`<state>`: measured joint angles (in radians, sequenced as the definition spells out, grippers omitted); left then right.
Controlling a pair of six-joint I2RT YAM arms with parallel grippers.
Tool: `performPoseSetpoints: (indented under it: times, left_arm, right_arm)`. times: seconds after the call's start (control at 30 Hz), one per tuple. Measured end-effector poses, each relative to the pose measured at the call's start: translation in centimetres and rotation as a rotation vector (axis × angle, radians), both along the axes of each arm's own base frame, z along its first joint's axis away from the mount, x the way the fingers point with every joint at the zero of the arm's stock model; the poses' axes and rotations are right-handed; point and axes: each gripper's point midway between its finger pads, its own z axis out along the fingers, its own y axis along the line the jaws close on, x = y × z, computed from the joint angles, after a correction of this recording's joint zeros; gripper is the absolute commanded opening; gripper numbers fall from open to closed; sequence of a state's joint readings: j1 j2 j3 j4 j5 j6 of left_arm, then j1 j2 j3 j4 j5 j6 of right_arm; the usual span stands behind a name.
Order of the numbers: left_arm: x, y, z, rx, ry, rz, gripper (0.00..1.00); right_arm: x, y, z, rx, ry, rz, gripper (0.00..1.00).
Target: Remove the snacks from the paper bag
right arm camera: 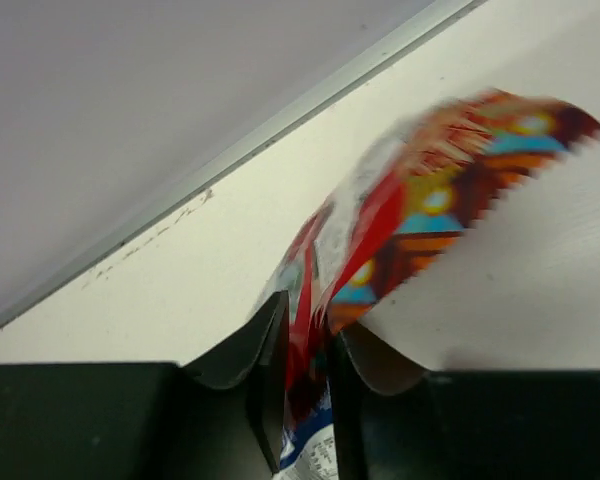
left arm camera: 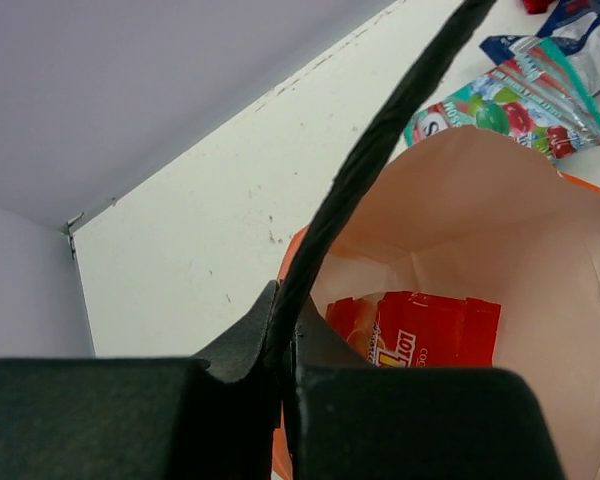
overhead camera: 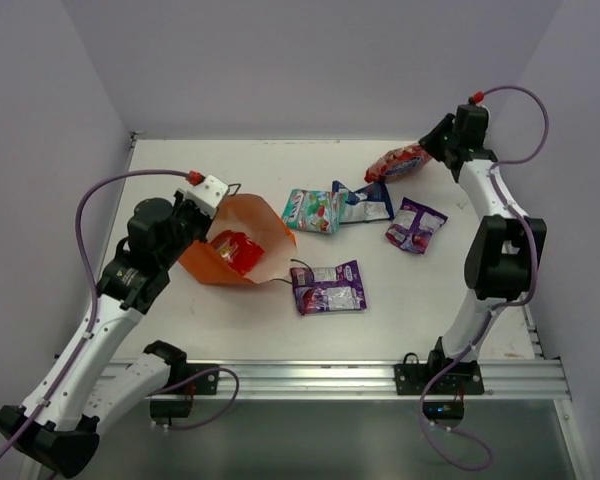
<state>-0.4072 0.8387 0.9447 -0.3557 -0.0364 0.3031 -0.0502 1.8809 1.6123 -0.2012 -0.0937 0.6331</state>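
The orange paper bag [overhead camera: 202, 265] lies tipped on the left of the table with its pale mouth facing right. My left gripper [left arm camera: 285, 320] is shut on the bag's thin dark handle [left arm camera: 380, 150] at the upper rim. One red snack packet [overhead camera: 235, 250] still lies inside the bag [left arm camera: 435, 325]. At the far right, my right gripper [right arm camera: 307, 320] pinches another red snack packet [right arm camera: 430, 190], which hangs just above the table [overhead camera: 398, 161]; its free end is blurred. Outside the bag lie a teal packet [overhead camera: 312, 211], a blue-white one [overhead camera: 365, 203] and two purple ones [overhead camera: 415, 224] [overhead camera: 328, 287].
The white table [overhead camera: 180, 180] ends at a metal rail [overhead camera: 380, 375] in front. Pale walls close in the back and both sides. The second bag handle [overhead camera: 300, 270] lies by the nearer purple packet.
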Motion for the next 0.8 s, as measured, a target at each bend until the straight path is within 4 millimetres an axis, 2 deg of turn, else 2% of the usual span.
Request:
performPoseSetpoints:
  times: [0.03, 0.07, 0.13, 0.2, 0.33, 0.4, 0.5, 0.57, 0.6, 0.67, 0.73, 0.8]
  left_arm:
    - [-0.1, -0.1, 0.0, 0.001, -0.004, -0.013, 0.00]
    - [-0.3, -0.3, 0.0, -0.001, -0.006, -0.028, 0.00]
    - [-0.5, -0.6, 0.1, -0.001, -0.010, -0.051, 0.00]
    - [-0.6, -0.8, 0.1, 0.001, -0.012, -0.067, 0.00]
    - [-0.8, -1.2, 0.1, -0.001, -0.011, -0.089, 0.00]
    - [-0.8, -1.2, 0.1, 0.000, -0.012, -0.093, 0.00]
    - [-0.8, -1.2, 0.1, 0.000, -0.012, -0.093, 0.00]
    - [-0.8, -1.2, 0.1, 0.000, -0.012, -0.094, 0.00]
    - [-0.8, -1.2, 0.1, 0.002, -0.013, -0.094, 0.00]
    - [-0.8, -1.2, 0.1, 0.003, -0.013, -0.094, 0.00]
    - [-0.8, -1.2, 0.1, 0.003, -0.013, -0.094, 0.00]
    - [-0.8, -1.3, 0.1, 0.004, -0.013, -0.096, 0.00]
  right_arm:
    - [0.1, -0.8, -0.5, -0.004, 0.003, -0.018, 0.39]
    - [0.1, -1.7, -0.8, -0.007, 0.004, -0.044, 0.59]
    - [0.2, -2.9, -0.9, -0.016, -0.007, -0.076, 0.77]
    - [-0.2, -3.7, -1.3, -0.037, 0.004, -0.105, 0.91]
    - [-1.5, -5.2, -2.4, -0.107, 0.076, -0.171, 0.99]
    - [-2.6, -5.8, -2.5, -0.138, 0.120, -0.195, 0.99]
    - [-4.4, -6.0, -1.1, -0.165, 0.148, -0.205, 0.99]
    - [-6.0, -5.4, 1.3, -0.177, 0.119, -0.192, 0.99]
    - [-6.9, -4.7, 2.9, -0.182, 0.090, -0.175, 0.99]
    - [-9.2, -1.9, 6.7, -0.192, 0.003, -0.108, 0.99]
    - [-12.1, 3.5, 10.8, -0.193, -0.113, 0.028, 0.99]
    - [-15.6, 10.1, 14.3, -0.171, -0.244, 0.218, 0.99]
